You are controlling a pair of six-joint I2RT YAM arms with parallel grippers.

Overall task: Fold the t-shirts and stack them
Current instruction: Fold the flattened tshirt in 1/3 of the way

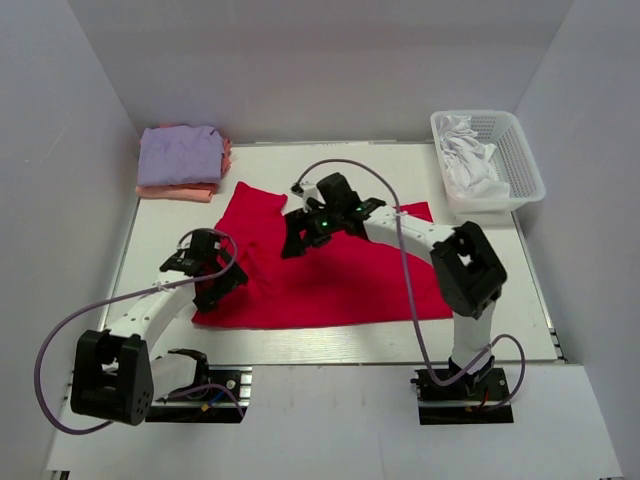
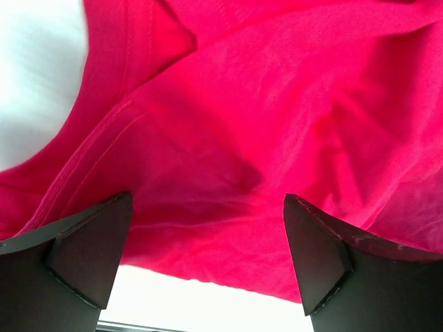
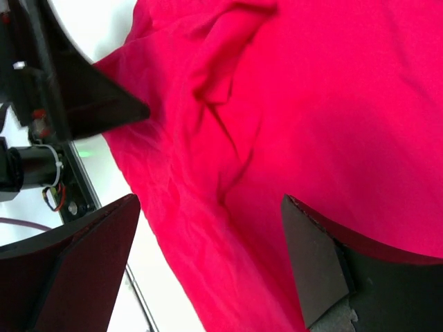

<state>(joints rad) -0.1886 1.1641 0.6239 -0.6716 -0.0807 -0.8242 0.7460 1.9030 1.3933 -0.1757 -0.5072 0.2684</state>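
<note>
A large bright red t-shirt (image 1: pixel 340 270) lies spread and wrinkled across the middle of the white table. My left gripper (image 1: pixel 213 272) hovers open over its left edge; in the left wrist view the red cloth (image 2: pixel 263 131) fills the gap between the spread fingers (image 2: pixel 90 256), nothing gripped. My right gripper (image 1: pixel 300 232) is open above the shirt's upper middle; the right wrist view shows creased red cloth (image 3: pixel 291 104) between its fingers (image 3: pixel 315 266). A folded lavender shirt (image 1: pixel 180 154) lies on a salmon-pink one (image 1: pixel 176 191) at the back left.
A white lattice basket (image 1: pixel 520 160) with white cloth (image 1: pixel 470 165) in it stands at the back right. Grey walls enclose the table on three sides. The left arm's black link (image 3: pixel 62 90) shows in the right wrist view.
</note>
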